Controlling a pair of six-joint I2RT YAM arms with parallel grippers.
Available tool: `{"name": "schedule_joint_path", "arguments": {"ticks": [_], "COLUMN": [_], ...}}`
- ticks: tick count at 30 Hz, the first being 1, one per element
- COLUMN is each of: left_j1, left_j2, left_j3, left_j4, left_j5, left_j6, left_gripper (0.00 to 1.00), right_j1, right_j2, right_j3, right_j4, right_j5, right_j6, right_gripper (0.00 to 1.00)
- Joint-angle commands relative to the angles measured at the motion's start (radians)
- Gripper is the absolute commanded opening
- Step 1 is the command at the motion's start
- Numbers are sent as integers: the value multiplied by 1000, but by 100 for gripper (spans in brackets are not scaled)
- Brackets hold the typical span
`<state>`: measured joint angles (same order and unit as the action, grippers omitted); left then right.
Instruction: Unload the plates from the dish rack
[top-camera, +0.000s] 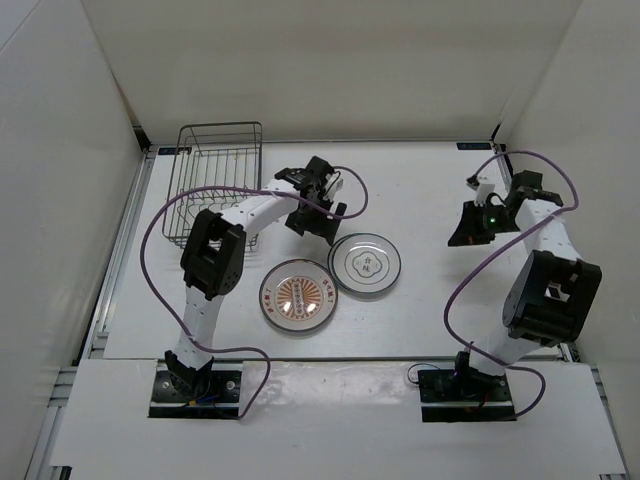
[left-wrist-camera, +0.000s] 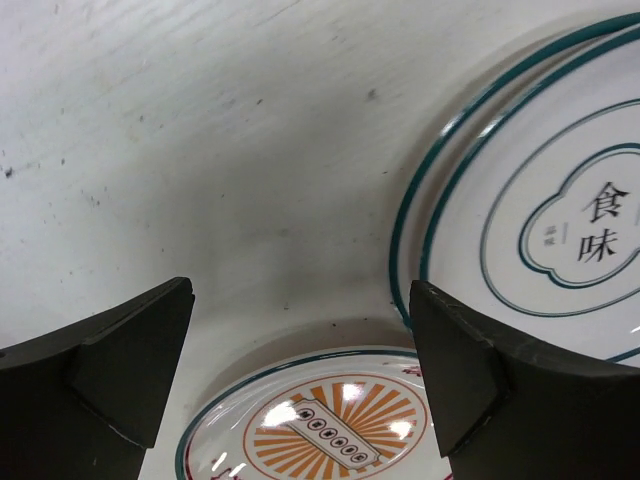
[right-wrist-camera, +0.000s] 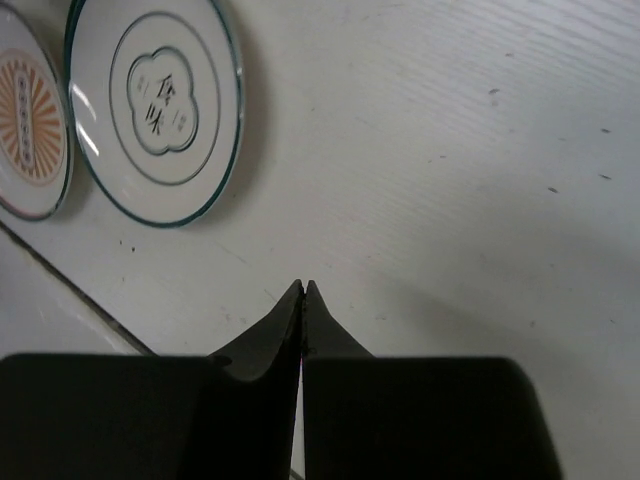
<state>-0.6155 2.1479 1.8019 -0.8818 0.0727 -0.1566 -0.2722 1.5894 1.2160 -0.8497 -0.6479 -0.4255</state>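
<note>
The dish rack (top-camera: 214, 126) stands at the far left and shows no plate in it. The orange sunburst plate (top-camera: 296, 295) lies flat on the table. Just right of it lies a white plate (top-camera: 365, 265); in the left wrist view this white plate (left-wrist-camera: 560, 230) shows a double rim, as if two are stacked. My left gripper (top-camera: 322, 228) is open and empty, hovering just behind both plates, with the orange plate (left-wrist-camera: 320, 430) between its fingers in the left wrist view. My right gripper (top-camera: 458, 238) is shut and empty, to the right of the plates.
White walls enclose the table on three sides. The left arm's purple cable loops over the table beside the rack. In the right wrist view the white plate (right-wrist-camera: 160, 105) and the orange plate (right-wrist-camera: 30, 115) lie far left of the right gripper (right-wrist-camera: 303, 285).
</note>
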Motion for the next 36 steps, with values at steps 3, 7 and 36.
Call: {"name": "schedule_joint_path", "arguments": {"ticks": [3,7,36], "left_j1": [10,11,95], "left_j2": [-25,-8,-187], "left_j3": [-6,7,-48], "left_j4": [-11,-23,-135], "left_j5": [76,98,-3], "left_j6": [-84,-92,3], "left_gripper": [100,100,100], "right_j1": [86,175,433], "right_j2": [29,98,204], "right_j3": [4,-9,-36], "right_j4": [-146,-216,30], "right_j5": [-36,-21,38], "right_j6": [-300,-433,-740], "right_gripper": [0,0,0]}}
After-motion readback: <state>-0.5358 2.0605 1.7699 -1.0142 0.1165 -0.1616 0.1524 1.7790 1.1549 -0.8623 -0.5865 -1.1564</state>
